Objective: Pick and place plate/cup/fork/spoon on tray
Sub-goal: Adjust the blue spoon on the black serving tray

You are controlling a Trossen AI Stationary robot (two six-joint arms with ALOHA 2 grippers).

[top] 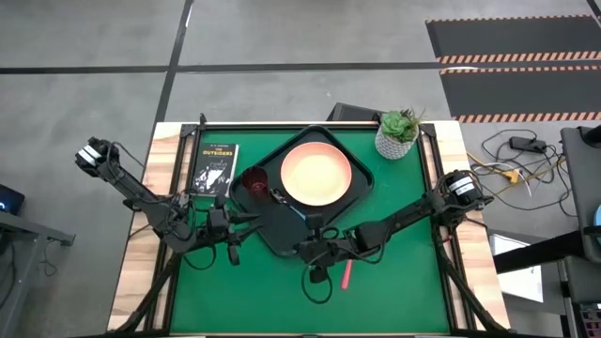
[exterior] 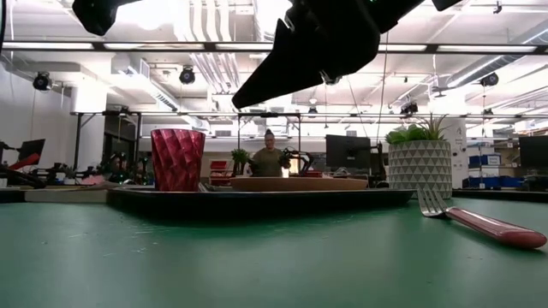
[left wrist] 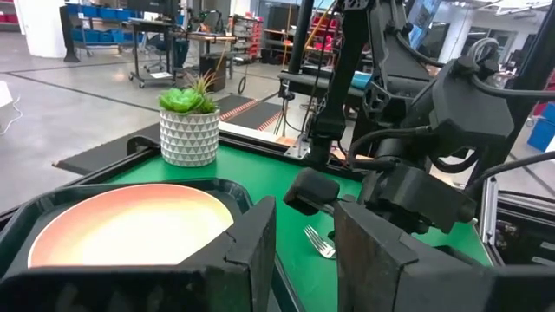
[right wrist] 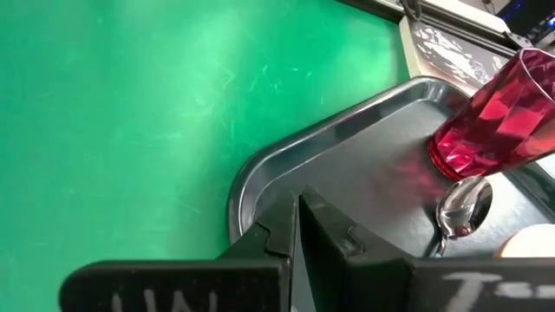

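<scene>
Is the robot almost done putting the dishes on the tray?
Nearly. The plate, cup and spoon already sit on the tray. Nothing is being carried: the right gripper, shut and empty, hovers over the tray's corner. Only the fork is left, lying on the green table beside the tray.

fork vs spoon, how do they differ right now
The fork lies on the green mat outside the tray; the spoon already lies inside the tray, its bowl beside the cup. The fork's handle is pink; the spoon's handle cannot be made out here. The fork ends in tines, the spoon in a rounded bowl. Both are slim, with silver metal heads, lying flat.
</scene>
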